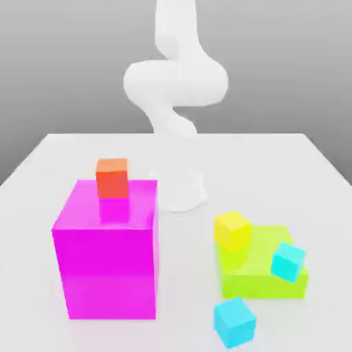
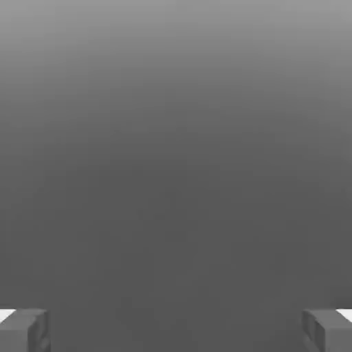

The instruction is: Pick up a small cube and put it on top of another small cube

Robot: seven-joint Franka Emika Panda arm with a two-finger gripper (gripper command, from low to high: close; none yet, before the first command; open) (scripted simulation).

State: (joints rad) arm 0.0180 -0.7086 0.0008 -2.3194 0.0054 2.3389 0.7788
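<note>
Across the pale worktop [image 1: 185, 152] in the exterior view, we see the white arm [image 1: 177, 82] rising at the far side, its base [image 1: 177, 191] standing behind the coloured pieces. Our claw [image 2: 176, 331] is spread wide in the hand view, with nothing between its two fingers. Toward the exterior view's left stands a big magenta block [image 1: 108, 268], and on top of it, near its back edge, sits a small orange-red cube [image 1: 113, 179]. Toward the exterior view's right lies a low lime-green block [image 1: 261, 278], much flatter than the magenta one. We find a yellow small cube [image 1: 233, 232] at its left side as that view shows it, and a turquoise small cube [image 1: 288, 262] near its front right corner, tilted; we cannot tell exactly how either one bears on the block. Closest to us, in front of the lime-green block and apart from it, is the sky-blue small cube [image 1: 234, 322], turned so that one of its edges faces us. We see no small cube stacked on another.
</note>
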